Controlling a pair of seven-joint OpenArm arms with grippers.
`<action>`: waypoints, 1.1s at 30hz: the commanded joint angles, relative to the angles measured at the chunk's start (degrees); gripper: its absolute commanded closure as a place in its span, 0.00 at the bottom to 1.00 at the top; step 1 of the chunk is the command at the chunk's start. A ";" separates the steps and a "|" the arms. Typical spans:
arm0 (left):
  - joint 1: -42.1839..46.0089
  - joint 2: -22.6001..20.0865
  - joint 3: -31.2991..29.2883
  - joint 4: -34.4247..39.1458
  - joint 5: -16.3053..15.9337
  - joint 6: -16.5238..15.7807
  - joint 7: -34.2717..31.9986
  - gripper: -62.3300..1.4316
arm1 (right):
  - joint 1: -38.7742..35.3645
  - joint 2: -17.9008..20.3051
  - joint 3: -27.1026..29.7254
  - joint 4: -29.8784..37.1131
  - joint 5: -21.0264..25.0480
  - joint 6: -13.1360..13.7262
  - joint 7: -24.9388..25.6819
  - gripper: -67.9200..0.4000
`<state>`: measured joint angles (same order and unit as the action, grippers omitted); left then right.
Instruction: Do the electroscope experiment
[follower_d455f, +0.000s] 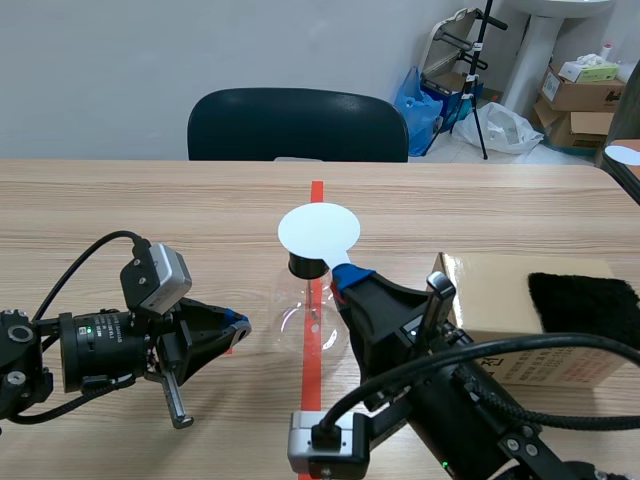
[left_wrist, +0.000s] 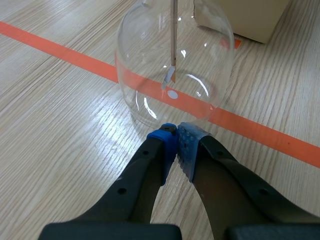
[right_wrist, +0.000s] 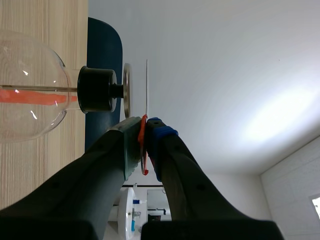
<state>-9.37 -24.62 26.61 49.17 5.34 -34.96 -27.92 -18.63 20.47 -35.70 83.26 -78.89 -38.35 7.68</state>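
Observation:
The electroscope is a clear glass flask (follower_d455f: 310, 318) with a black stopper (follower_d455f: 306, 266), standing on the orange tape line. Inside it a rod ends in foil leaves (left_wrist: 168, 78). My right gripper (follower_d455f: 350, 275) is shut on the orange handle (right_wrist: 143, 145) of a thin white disc (follower_d455f: 318, 230). The disc is held just above the electroscope's metal top plate (right_wrist: 127, 90), with a small gap showing in the right wrist view. My left gripper (left_wrist: 176, 137) is shut on nothing, its tips close to the flask (left_wrist: 175, 60) near its base, on the flask's left in the scene view.
A cardboard box (follower_d455f: 505, 300) with a black furry cloth (follower_d455f: 585, 302) on top stands right of the flask, behind my right arm. A dark chair (follower_d455f: 297, 125) is across the table. Boxes and bags lie on the floor at the back right.

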 joint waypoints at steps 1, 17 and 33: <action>-0.28 0.13 -0.15 1.01 -0.79 -0.11 -0.76 0.91 | 0.70 0.15 0.13 0.57 0.02 -0.61 -0.24 0.98; -0.28 0.13 -0.15 1.01 -0.79 -0.11 -0.76 0.91 | 0.70 0.15 0.13 0.57 0.02 -0.61 -0.24 0.98; -0.28 0.13 -0.15 1.01 -0.79 -0.11 -0.76 0.91 | 0.70 0.15 0.17 0.57 0.02 -0.61 -12.37 0.98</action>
<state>-9.37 -24.62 26.61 49.17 5.34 -34.96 -27.92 -18.63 20.47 -35.70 83.26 -78.85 -38.35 -4.14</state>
